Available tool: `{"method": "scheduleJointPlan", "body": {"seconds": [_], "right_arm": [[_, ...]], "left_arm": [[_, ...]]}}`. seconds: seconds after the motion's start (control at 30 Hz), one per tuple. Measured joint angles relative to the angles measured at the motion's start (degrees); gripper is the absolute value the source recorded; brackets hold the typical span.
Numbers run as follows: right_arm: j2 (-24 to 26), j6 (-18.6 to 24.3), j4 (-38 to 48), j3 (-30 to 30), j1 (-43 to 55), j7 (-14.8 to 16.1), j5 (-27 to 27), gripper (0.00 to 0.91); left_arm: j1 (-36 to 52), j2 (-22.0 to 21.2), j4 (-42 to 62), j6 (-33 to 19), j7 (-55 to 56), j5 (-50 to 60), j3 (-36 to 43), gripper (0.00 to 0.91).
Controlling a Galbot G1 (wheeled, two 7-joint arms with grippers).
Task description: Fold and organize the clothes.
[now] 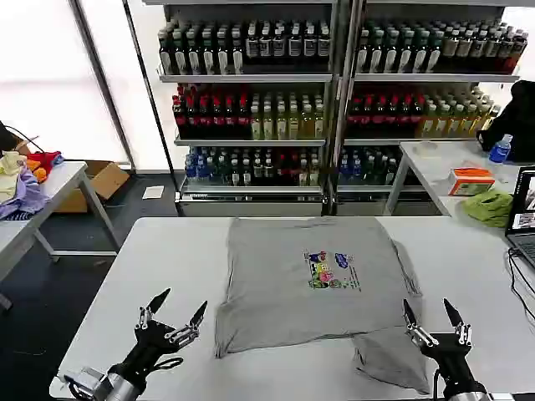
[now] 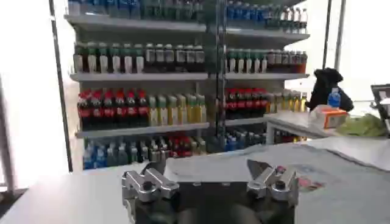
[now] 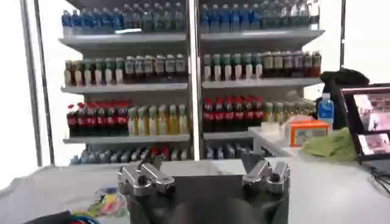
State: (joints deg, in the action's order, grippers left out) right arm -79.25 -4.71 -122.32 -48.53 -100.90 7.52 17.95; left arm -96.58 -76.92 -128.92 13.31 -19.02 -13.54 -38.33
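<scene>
One of the clothes, a light grey short-sleeved shirt (image 1: 309,276), lies flat on the white table (image 1: 150,259) with its small multicoloured chest print (image 1: 333,271) facing up. A loose grey flap of it (image 1: 389,355) juts out at the near right corner. My left gripper (image 1: 185,298) hovers open and empty over bare table, just left of the shirt's near left corner. My right gripper (image 1: 426,303) is open and empty at the shirt's near right edge, above the flap. The left wrist view shows the left gripper (image 2: 207,176) with the shirt (image 2: 341,176) beyond it. The right wrist view shows the right gripper (image 3: 204,173) and the print (image 3: 106,204).
Shelves of bottles (image 1: 334,100) stand behind the table. A side table at the right holds a green cloth (image 1: 489,205), an orange box (image 1: 471,180), a blue bottle (image 1: 500,149) and a laptop (image 1: 525,217). Coloured garments (image 1: 25,180) lie on a left table.
</scene>
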Motion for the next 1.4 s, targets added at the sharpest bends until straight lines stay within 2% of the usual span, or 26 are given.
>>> {"method": "scheduleJointPlan", "body": {"seconds": [0.27, 0.43, 0.63, 0.9, 0.93, 0.97, 1.13, 1.4], "right_arm": [[0.1, -8.4, -2.5, -0.7, -3.9, -4.2, -0.4, 0.907], [-0.1, -12.1, -4.1, -0.3, -5.5, -6.2, 1.9, 0.907], [-0.8, -15.3, -5.2, 0.4, -6.4, -8.3, 5.2, 0.907], [-0.5, -17.8, -5.7, 0.4, -7.3, -9.8, 7.9, 0.907], [-0.5, -18.1, -5.7, 0.5, -7.3, -10.0, 8.1, 0.705], [-0.5, -18.3, -5.7, 0.6, -7.3, -10.2, 8.3, 0.212], [-0.7, -19.4, -5.7, 1.6, -7.3, -10.7, 8.7, 0.0], [-1.2, -19.7, -5.0, 3.8, -7.1, -10.1, 6.9, 0.0]], "left_arm": [[-1.2, 2.0, 0.3, 2.4, 3.0, 2.8, 4.1, 0.907], [-1.0, 3.1, -0.3, 5.8, 5.6, 3.5, 5.9, 0.907], [-0.8, 4.6, -0.1, 9.7, 7.9, 3.6, 7.9, 0.907], [-0.6, 4.4, 0.2, 14.1, 10.7, 3.7, 10.6, 0.907], [-0.6, 4.4, 0.2, 14.5, 11.0, 3.7, 10.9, 0.907], [-0.5, 4.3, 0.2, 15.0, 11.3, 3.7, 11.2, 0.907], [0.0, 3.8, 0.8, 16.8, 13.0, 3.9, 12.9, 0.907], [1.2, 2.5, 2.5, 18.0, 15.4, 4.2, 14.6, 0.907]]}}
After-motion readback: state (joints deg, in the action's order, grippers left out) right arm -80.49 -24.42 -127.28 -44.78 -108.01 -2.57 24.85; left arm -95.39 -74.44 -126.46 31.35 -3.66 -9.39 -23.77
